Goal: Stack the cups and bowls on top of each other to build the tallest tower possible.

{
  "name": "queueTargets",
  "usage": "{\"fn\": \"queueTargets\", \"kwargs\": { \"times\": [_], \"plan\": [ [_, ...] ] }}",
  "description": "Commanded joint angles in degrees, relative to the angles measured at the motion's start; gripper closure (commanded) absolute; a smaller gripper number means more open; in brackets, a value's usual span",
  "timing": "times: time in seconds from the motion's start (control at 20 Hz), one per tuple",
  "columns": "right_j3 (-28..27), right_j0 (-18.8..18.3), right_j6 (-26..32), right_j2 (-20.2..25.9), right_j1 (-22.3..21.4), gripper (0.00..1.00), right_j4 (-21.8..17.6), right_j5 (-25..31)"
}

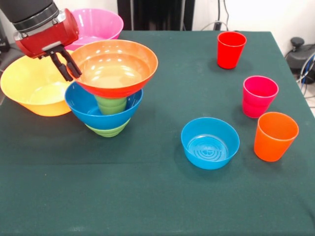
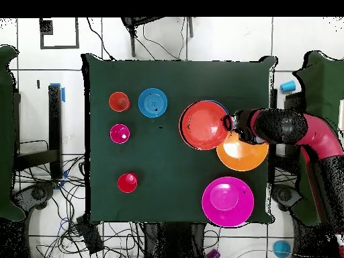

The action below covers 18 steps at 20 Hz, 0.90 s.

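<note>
The pincer (image 1: 69,66) grips the orange-red bowl's (image 1: 115,66) rim atop the green cup (image 1: 111,104) inside the blue bowl (image 1: 101,110).

Dark green cloth-covered rectangular table (image 2: 171,195) on white tiled floor (image 2: 228,40); tangled black cables (image 2: 47,195) along floor edges; pale wall (image 1: 275,14) behind.

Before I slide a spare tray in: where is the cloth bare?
Bare: the near strip of table, and the middle between the tower and the small blue bowl. Crowded: around the tower, where the hand, yellow-orange bowl and pink bowl cluster.
</note>
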State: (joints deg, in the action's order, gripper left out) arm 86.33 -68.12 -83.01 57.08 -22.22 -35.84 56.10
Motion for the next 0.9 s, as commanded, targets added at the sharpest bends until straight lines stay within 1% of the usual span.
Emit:
{"fn": "queueTargets", "kwargs": {
  "times": [0.05,0.45,0.6,0.85,0.9],
  "plan": [
    [-4.7,3.6,19.3,-6.5,2.7,1.0,-9.0,2.2],
    [-5.5,3.3,22.0,-6.5,2.5,1.0,-9.2,4.5],
    [-5.2,2.8,23.1,-6.2,2.7,1.0,-8.5,5.8],
    [-5.5,2.2,24.2,-5.6,3.8,1.0,-7.8,6.0],
    [-5.7,2.4,24.2,-5.9,3.5,1.0,-8.3,6.2]
  ]
}}
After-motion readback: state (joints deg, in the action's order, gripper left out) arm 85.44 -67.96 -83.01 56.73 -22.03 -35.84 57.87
